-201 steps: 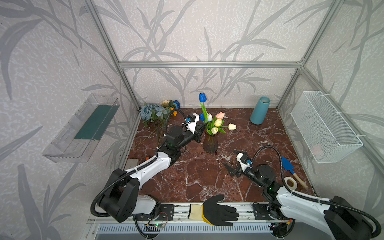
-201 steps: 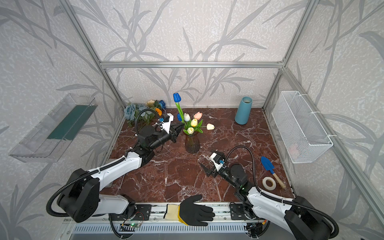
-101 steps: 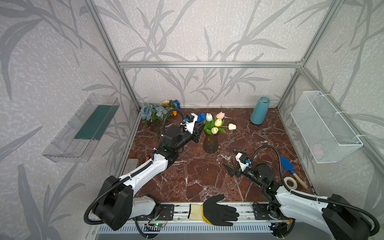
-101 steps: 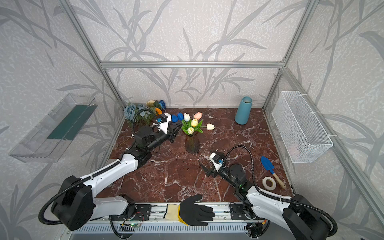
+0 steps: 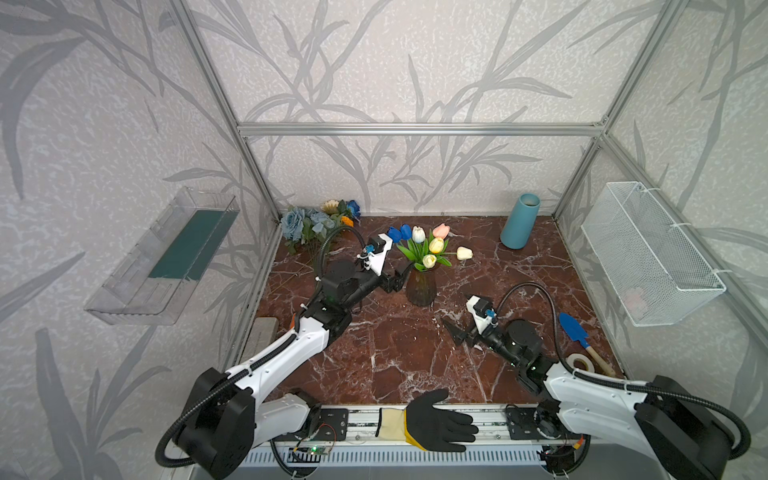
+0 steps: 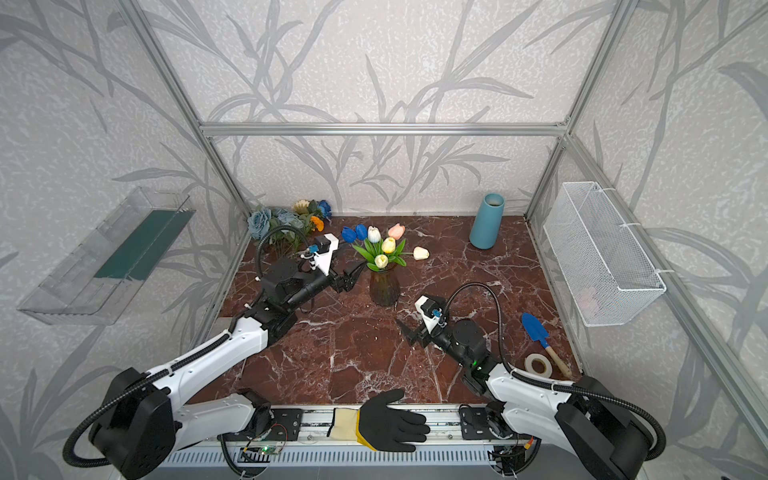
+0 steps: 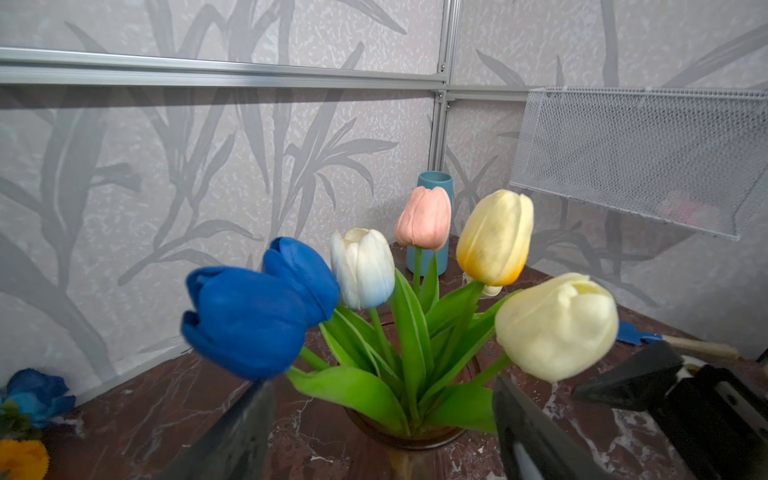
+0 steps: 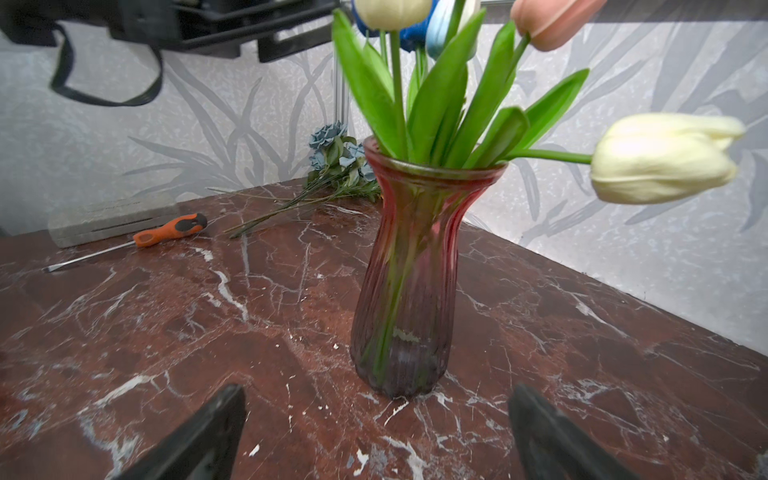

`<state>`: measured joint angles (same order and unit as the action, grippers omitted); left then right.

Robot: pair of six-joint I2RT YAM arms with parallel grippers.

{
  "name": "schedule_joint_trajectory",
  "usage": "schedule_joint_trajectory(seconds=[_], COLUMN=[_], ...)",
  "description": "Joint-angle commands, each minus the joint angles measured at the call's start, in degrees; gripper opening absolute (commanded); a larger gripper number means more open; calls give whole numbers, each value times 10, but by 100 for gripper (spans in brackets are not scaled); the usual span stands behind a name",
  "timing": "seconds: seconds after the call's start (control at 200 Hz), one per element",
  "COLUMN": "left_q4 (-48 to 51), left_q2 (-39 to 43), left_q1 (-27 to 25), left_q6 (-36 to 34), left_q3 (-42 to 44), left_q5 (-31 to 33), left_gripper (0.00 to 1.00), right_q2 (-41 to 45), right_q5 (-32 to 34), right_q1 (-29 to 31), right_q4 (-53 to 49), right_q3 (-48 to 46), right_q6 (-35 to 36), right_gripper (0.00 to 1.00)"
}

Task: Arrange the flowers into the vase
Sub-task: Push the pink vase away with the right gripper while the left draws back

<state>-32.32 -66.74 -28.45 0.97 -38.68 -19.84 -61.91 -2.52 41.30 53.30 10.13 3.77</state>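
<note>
Beside the vase, left: the left gripper (image 5: 400,279) is stationed just off the rim of the vase (image 5: 420,289). Its jaws are seen spread wide in the left wrist view, with nothing between them.
Change noted: a second ago a blue tulip (image 7: 249,320) was held high above the vase in narrow jaws. It has since been lowered and let go.
Blue tulip, position: the stem is judged to be seated in the vase neck, though its entry point is hidden by leaves. The head leans out toward the left gripper, touching a second blue tulip (image 7: 303,270).
Vase, contents: five other tulips (image 5: 436,245) are counted with the blue pair (white, pink, yellow, two cream). One cream tulip (image 8: 665,158) droops sideways past the rim.
Vase, position: upright, near the middle of the surface (image 5: 374,353).
Right gripper (image 5: 454,332): parked low, near the vase but apart from it, and pointed at it. Its jaws are set wide and are empty.
Stock remaining: a bunch of flowers (image 5: 316,220) is left lying in the far left corner.
Meaning for the task: one placement is judged complete, and every tulip is accounted for in the vase. The corner bunch is left untouched.
Risk: a leaning head could be snagged when the left gripper is drawn back.
</note>
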Motion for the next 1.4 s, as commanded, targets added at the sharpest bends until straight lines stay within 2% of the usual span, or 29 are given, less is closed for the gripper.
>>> schedule_joint_trajectory(seconds=[0.0, 0.105, 0.22, 0.36, 0.715, 0.78, 0.88, 1.145, 1.395], left_q4=[-50, -66, -121, -154, -140, -146, -159, -157, -160], left_q2=[44, 88, 118, 147, 154, 148, 137, 128, 121], left_q1=[0, 0, 0, 0, 0, 0, 0, 0, 0], left_q6=[-6, 2, 32, 36, 18, 16, 14, 10, 7], left_q3=[39, 74, 135, 204, 249, 249, 249, 245, 246], left_q5=[-9, -12, 23, 53, 91, 94, 97, 96, 101], left_gripper=[93, 94, 94, 94, 94, 94, 94, 94, 94], right_q2=[-38, -107, -213, -325, -429, -443, -460, -487, -496], right_q5=[24, 21, 11, 21, 73, 81, 73, 68, 33], right_q1=[0, 0, 0, 0, -1, -1, -2, -13, -49], right_q4=[4, 49, 162, 271, 273, 273, 273, 273, 273], right_q3=[46, 81, 110, 144, 257, 272, 293, 327, 342], right_q6=[-29, -30, -12, 3, 48, 55, 67, 64, 26], right_gripper=[99, 99, 99, 99, 99, 95, 82, 71, 50])
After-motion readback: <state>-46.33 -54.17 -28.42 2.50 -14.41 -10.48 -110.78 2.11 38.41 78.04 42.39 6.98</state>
